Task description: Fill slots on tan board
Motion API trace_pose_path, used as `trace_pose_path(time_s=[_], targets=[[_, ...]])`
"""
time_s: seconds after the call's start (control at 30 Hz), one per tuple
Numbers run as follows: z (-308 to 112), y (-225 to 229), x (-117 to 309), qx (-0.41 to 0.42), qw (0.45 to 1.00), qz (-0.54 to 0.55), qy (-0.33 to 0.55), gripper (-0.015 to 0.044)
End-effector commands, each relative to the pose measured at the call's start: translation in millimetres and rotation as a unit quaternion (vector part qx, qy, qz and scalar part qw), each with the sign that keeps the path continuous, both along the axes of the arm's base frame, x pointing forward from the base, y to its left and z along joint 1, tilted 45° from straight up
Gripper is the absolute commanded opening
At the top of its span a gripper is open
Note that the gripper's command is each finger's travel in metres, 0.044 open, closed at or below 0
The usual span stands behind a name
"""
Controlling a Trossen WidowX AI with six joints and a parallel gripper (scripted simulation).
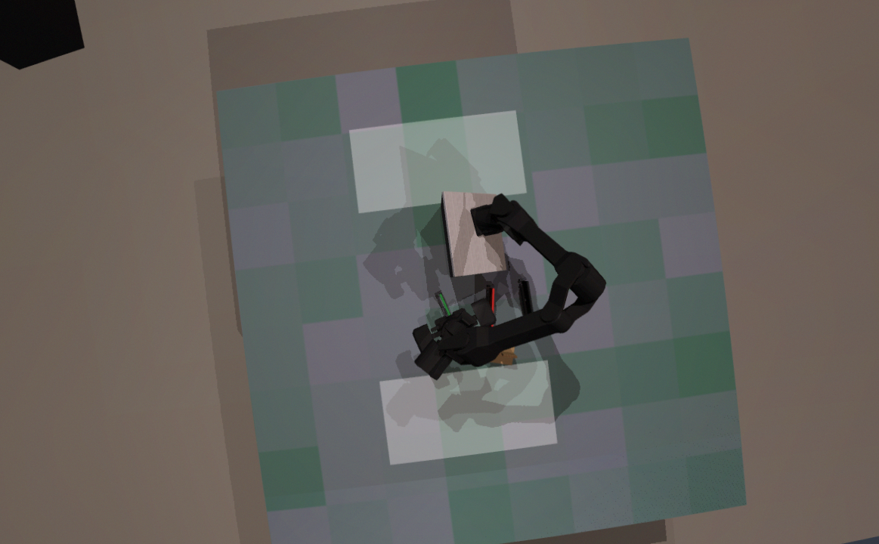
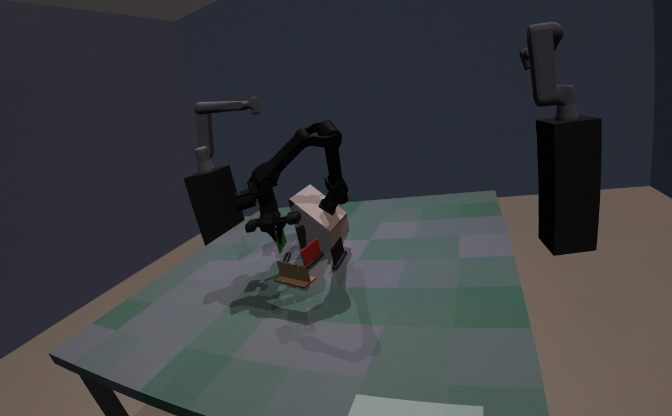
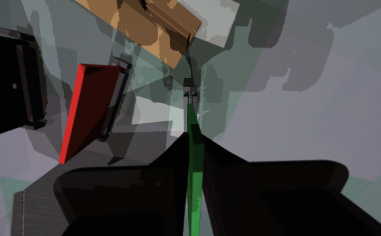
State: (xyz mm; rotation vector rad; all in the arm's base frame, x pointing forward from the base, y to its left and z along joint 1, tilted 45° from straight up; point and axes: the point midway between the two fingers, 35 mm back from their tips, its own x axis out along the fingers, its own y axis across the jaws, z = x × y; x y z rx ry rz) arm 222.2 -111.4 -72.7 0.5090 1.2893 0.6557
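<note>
Claw [image 1: 444,323] [image 2: 279,233] [image 3: 191,137] grasping green board [image 1: 444,303] [image 2: 280,242] [image 3: 195,187], holding it above its holder [image 2: 286,258] [image 3: 185,109], red board [image 1: 492,301] [image 2: 311,252] [image 3: 72,115] standing beside the claw, black board [image 1: 527,298] [image 2: 337,251] [image 3: 0,86] standing beyond red, tan board [image 1: 506,356] [image 2: 293,271] [image 3: 159,33] standing near the claw, pale box [image 1: 465,246] [image 2: 317,219] rising behind.

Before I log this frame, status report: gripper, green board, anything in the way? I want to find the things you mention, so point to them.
Gripper [image 2: 279,235] [image 3: 191,137] shut on green board [image 2: 282,243] [image 3: 196,196]. Board upright, above its holder [image 2: 286,257] [image 3: 185,109], not in tan board [image 2: 292,270] [image 3: 164,29]. No obstruction visible between them.

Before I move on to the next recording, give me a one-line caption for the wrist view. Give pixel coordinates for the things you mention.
Gripper [image 1: 447,323] [image 2: 280,238] [image 3: 191,137] clamped on the green board [image 1: 444,304] [image 2: 280,242] [image 3: 195,196], red board [image 1: 493,298] [image 2: 311,252] [image 3: 93,95] standing in its holder.
</note>
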Motion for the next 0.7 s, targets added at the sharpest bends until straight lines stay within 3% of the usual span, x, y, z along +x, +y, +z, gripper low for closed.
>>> trace_pose_path(time_s=[0.0, 0.67], targets=[[8, -10, 1, -0.009, 1.000, 0.002, -0.006, 0.0000], [28, -27, 13, -0.005, 0.999, -0.026, 0.021, 0.0000]])
